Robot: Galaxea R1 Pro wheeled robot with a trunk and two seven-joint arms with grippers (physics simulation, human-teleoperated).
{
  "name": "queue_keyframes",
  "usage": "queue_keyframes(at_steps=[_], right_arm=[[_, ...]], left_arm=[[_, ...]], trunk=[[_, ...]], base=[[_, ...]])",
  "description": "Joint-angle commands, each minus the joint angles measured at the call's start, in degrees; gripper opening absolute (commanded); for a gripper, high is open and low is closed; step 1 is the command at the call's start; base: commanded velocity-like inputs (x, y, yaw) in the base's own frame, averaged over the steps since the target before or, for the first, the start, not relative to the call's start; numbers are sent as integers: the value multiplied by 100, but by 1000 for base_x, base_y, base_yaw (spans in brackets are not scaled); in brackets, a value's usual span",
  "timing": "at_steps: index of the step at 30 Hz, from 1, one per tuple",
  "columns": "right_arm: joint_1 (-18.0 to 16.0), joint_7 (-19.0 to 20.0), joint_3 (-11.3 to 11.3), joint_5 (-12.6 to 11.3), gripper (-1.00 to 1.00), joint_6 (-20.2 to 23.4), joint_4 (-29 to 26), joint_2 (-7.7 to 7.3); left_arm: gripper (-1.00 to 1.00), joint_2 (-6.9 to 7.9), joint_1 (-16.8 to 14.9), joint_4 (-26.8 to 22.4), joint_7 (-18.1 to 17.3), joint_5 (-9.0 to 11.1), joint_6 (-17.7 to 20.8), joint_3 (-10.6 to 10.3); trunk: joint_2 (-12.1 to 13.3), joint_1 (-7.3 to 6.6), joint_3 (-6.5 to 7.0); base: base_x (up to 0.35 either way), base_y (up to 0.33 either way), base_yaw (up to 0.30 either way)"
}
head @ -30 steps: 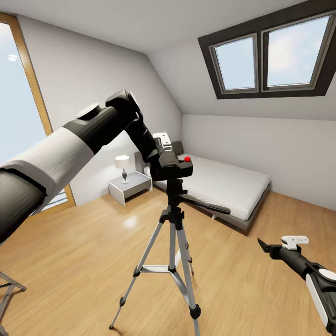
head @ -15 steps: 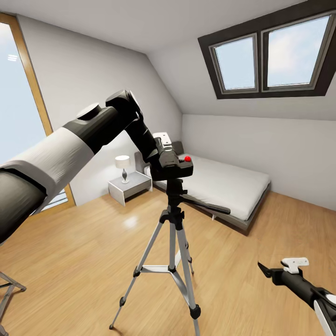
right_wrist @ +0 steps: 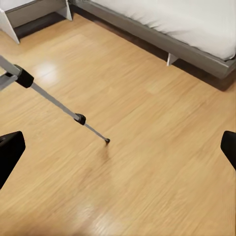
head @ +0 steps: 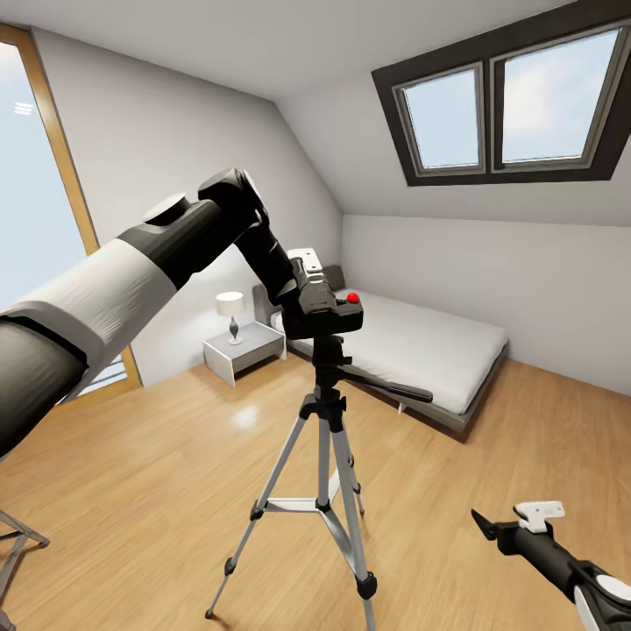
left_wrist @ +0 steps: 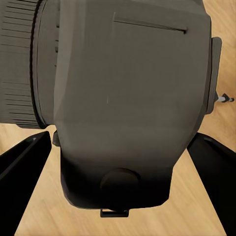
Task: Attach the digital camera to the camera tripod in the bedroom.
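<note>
- The right pincer [head: 506, 526] hangs low, nearer the robot than the camera tripod [head: 326, 456] and well off to its right side. Its two dark fingers stand spread with nothing between them. In the right wrist view its two dark fingertips [right_wrist: 10, 152] sit far apart at the picture's edges, open over bare light wood floor [right_wrist: 147, 162].
- That same wrist view shows one silver tripod leg [right_wrist: 59, 103] with a black joint and a small foot resting on the floor, and beyond it the grey bed frame [right_wrist: 162, 42]. The head view does not show that foot against the bed so plainly.
- The left arm [head: 131, 263] reaches across the head view toward the top of the tripod and covers the left pincer [head: 298, 294], so from there I cannot tell how its fingers stand.
- The left wrist view shows it: the digital camera [left_wrist: 128, 98], dark and boxy with a ribbed lens barrel, lies between two black fingers [left_wrist: 22, 157], which stand at either side of its body and grip it.
- In the head view the digital camera [head: 329, 308], its red button on top, sits directly above the tripod's black head, touching or nearly so. The long black handle [head: 390, 388] juts out from the head toward the bed.
- Beyond the tripod stand the low bed [head: 429, 346] with white mattress, a white and grey nightstand [head: 245, 349] with a lamp [head: 230, 311], and dark-framed skylights [head: 508, 101] above.
- Beside the tripod, far to its left, a tall window [head: 35, 219] has a wooden frame.
</note>
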Motion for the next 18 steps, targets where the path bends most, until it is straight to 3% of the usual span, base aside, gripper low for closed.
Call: queue_keyframes(at_steps=[1, 6, 8, 18], right_arm=[[-2, 34, -14, 49, 100, 2, 0, 13], [1, 27, 22, 199, 100, -99, 22, 118], [1, 12, 167, 258, 100, -129, 28, 267], [1, -41, 530, 272, 100, -142, 16, 338]], left_arm=[[-100, 0, -3, -3, -52, -56, 66, 2], [-100, 8, -3, -5, -52, -56, 81, 8], [-100, 2, -3, -14, -52, -56, 84, 27], [-100, -17, -3, -22, -52, -56, 128, 56]], trunk=[[-6, 2, -4], [-6, 2, -4], [-6, 2, -4], [-6, 2, -4]], base=[[0, 0, 0], [0, 0, 0], [0, 0, 0], [0, 0, 0]])
